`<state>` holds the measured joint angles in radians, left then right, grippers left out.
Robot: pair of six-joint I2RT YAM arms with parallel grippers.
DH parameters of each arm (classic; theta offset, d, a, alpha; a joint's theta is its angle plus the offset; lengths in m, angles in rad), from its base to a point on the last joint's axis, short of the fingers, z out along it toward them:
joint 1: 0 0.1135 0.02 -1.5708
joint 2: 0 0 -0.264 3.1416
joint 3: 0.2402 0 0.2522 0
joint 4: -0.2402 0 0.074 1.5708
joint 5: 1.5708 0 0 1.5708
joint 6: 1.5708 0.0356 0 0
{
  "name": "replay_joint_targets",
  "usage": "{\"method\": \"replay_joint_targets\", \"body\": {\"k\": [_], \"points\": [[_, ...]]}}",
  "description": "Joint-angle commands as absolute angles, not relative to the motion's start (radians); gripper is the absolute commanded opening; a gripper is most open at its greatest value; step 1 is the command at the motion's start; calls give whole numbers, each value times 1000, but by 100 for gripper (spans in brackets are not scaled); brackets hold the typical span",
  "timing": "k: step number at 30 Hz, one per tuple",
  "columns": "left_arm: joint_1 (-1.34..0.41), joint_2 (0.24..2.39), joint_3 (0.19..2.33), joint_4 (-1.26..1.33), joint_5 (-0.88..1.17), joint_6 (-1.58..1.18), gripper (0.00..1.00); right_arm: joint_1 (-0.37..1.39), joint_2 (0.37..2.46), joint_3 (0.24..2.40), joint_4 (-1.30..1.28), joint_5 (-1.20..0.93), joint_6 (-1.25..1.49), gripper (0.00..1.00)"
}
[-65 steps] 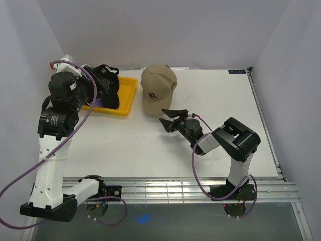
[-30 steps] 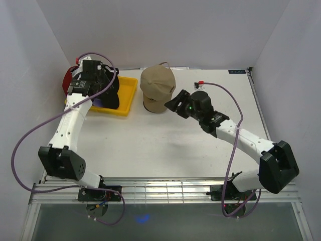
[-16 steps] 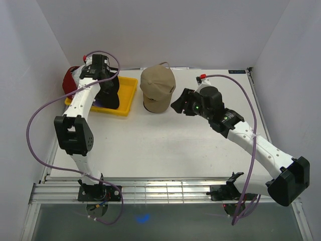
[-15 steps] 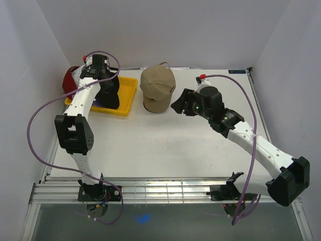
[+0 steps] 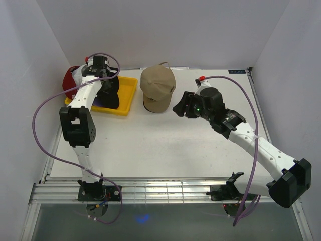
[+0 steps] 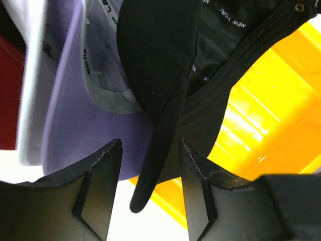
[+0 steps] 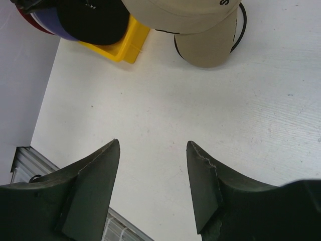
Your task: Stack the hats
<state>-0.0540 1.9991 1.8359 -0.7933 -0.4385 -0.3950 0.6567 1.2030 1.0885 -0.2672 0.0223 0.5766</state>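
A beige cap (image 5: 158,89) sits over a black wire stand (image 7: 244,25) at the table's back middle; it also shows in the right wrist view (image 7: 200,30). A black cap (image 6: 165,65), a lavender cap (image 6: 75,125), a white cap (image 6: 32,75) and a red cap (image 6: 7,90) lie nested together at the yellow tray (image 5: 128,95). My left gripper (image 6: 150,155) is open, its jaws on either side of the black cap's brim without touching it. My right gripper (image 7: 153,143) is open and empty over bare table, just right of the beige cap.
The yellow tray (image 6: 271,115) lies at the back left against the side wall. The red cap (image 5: 70,80) hangs over the tray's left edge. The table's metal front rail (image 7: 30,165) shows at the lower left of the right wrist view.
My left arm has come down over the nested caps. My right gripper has backed a little away from the beige cap, which has stayed on its stand.
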Motion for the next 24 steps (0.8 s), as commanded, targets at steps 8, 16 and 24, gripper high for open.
{"method": "replay_joint_targets", "body": {"k": [8, 16, 24], "points": [[-34, 2023, 1907, -770, -437, -367, 31, 663, 1193, 1120, -279, 20, 531, 61], [-23, 1979, 1928, -776, -403, -353, 0, 673, 1250, 1199, -299, 18, 488, 60], [-23, 1945, 2029, -880, -348, -328, 0, 744, 1339, 1347, -317, 35, 419, 59]]}}
